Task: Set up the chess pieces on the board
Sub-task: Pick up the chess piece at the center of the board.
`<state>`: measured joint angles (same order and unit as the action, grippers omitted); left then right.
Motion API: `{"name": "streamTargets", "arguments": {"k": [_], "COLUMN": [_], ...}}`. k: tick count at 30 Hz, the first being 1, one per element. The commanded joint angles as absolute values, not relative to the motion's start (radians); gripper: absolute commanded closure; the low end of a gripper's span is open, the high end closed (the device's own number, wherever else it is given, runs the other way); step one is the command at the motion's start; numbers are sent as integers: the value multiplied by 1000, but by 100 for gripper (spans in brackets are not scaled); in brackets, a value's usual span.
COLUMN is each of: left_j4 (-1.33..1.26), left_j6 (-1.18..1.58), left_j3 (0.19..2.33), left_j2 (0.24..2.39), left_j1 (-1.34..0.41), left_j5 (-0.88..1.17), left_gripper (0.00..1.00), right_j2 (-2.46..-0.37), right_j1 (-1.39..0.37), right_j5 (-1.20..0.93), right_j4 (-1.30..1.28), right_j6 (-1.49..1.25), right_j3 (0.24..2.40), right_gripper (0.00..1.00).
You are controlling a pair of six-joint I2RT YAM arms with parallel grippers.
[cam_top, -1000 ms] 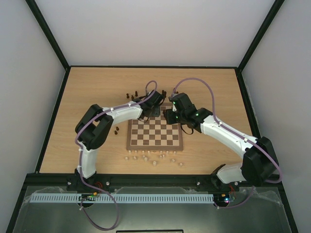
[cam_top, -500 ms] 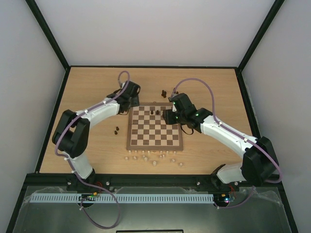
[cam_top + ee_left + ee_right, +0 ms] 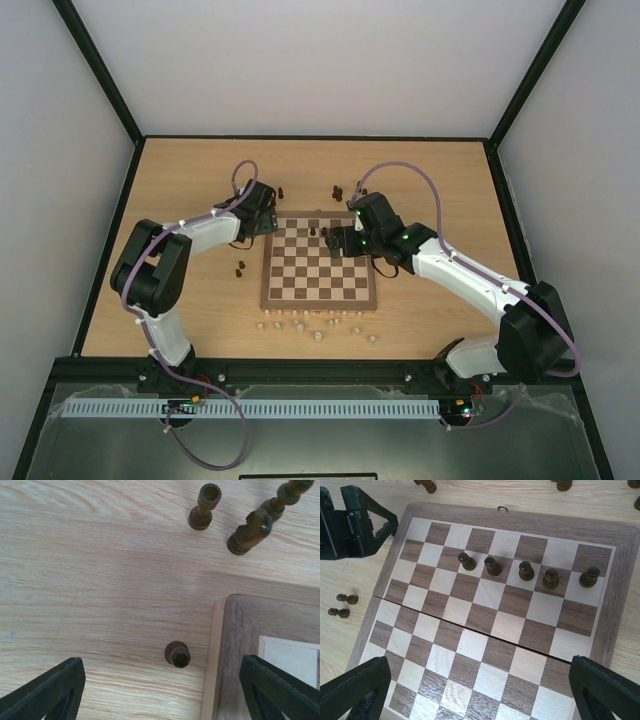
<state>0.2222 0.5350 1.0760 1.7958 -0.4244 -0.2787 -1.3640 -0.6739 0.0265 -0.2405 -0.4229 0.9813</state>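
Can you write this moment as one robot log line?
left gripper: open over lone pawn beside board | right gripper: open over board | on board: row of five pawns

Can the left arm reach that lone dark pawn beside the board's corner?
Probably yes: the left gripper hangs open over the pawn, which stands free on the table. Only the border of the board sits close on one side.

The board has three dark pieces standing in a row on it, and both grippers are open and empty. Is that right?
Not quite. The right wrist view shows five dark pieces standing in a row on the board, not three. The rest holds: the left gripper and the right gripper are both open and empty.
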Motion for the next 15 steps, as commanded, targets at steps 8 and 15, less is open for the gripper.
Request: {"name": "streamTargets", "arguments": {"k": [8,15], "left_j4": [189,190], "left_j6": [522,515], "left_j3": [1108,1108], "left_j2": [1864,1870], "left_j1": [-395,-392], "left_j5": [-254,-256], "left_gripper": [23,49], "right_j2": [-1353,-1359], "right_j1": [-675,-675], "right_j5": [21,12], "right_j4": [-252,-245], "right_j6": [-419,-419], "right_j3": [963,960], "right_gripper": [5,8]}}
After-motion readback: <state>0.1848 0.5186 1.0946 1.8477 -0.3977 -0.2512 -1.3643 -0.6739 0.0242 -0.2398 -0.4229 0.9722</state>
